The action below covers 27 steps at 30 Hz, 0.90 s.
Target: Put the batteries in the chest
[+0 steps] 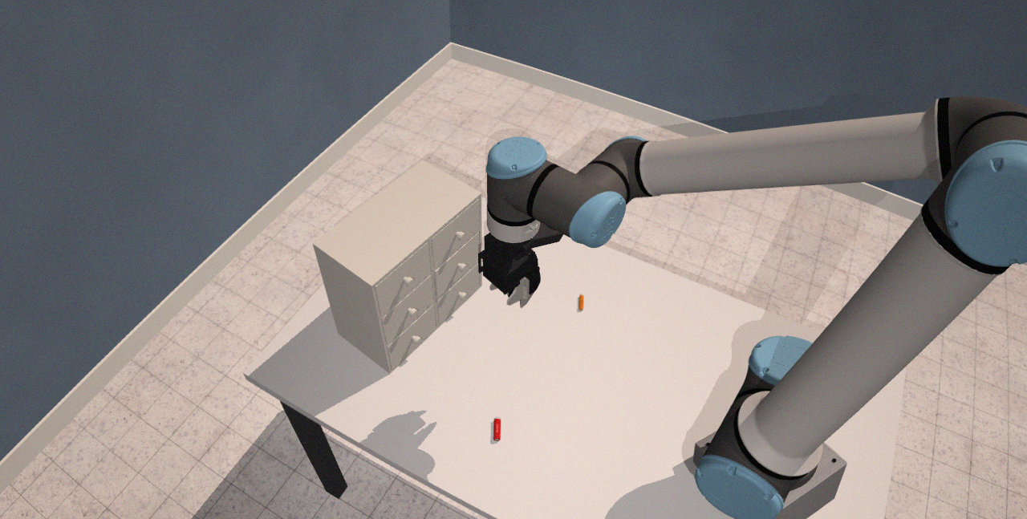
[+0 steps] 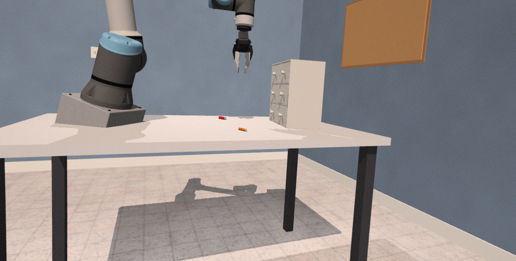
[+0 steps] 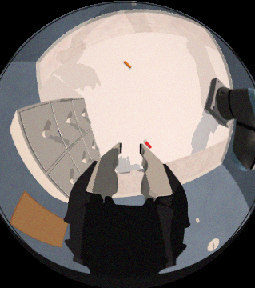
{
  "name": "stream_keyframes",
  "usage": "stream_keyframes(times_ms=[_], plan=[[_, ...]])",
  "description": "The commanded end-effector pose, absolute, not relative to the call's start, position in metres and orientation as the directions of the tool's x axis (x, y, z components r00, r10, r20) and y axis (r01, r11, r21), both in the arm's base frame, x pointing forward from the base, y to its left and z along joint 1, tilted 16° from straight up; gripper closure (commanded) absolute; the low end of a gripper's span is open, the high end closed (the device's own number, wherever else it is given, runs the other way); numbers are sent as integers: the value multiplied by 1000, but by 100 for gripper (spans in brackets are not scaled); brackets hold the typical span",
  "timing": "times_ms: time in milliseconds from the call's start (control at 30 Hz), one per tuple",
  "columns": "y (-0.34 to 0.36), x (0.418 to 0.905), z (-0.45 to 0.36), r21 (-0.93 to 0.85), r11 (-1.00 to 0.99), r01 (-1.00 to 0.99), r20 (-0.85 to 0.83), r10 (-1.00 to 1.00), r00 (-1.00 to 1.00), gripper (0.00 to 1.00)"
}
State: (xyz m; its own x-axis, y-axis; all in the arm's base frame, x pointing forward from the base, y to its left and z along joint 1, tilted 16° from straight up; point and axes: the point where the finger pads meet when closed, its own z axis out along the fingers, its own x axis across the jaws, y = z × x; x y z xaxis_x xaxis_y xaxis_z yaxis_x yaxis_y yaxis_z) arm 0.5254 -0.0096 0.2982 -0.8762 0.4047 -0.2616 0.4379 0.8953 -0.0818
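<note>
The beige chest (image 1: 400, 261) stands upright at the table's far left edge, with all its drawers shut; it also shows in the exterior view (image 2: 295, 93) and the wrist view (image 3: 55, 136). A slim orange battery (image 1: 581, 302) lies on the table to the right of the chest front, also in the exterior view (image 2: 242, 129) and the wrist view (image 3: 127, 64). A stubbier red battery (image 1: 496, 429) lies near the table's front edge, also in the exterior view (image 2: 222, 117) and the wrist view (image 3: 148, 144). My gripper (image 1: 518, 295) (image 2: 242, 67) hangs pointing down, well above the table, in front of the chest's top row. Its fingers stand a narrow gap apart with nothing between them.
The robot base (image 2: 100, 113) is bolted at the table corner opposite the chest. A cork board (image 2: 388, 24) hangs on the wall behind the chest. The table edge runs close behind and beside the chest.
</note>
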Motion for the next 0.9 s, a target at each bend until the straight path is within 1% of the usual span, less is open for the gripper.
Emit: stream_keyframes(times_ms=[0,33,200,367,533,600,867], plan=[[-2,530,296,-121,957,265,-245,230,-942,80],[-2,530,296,-121,957,265,-245,230,-942,80],[10,535,292,-178,984,23,-207,-14,-978,80],[22,541,288,-223,952,-212,-158,-250,-955,80],[35,545,285,-253,871,-422,-104,-458,-883,80],[35,545,285,-253,871,-422,-104,-458,-883,80],[54,550,279,-274,684,-676,-20,-707,-707,80]])
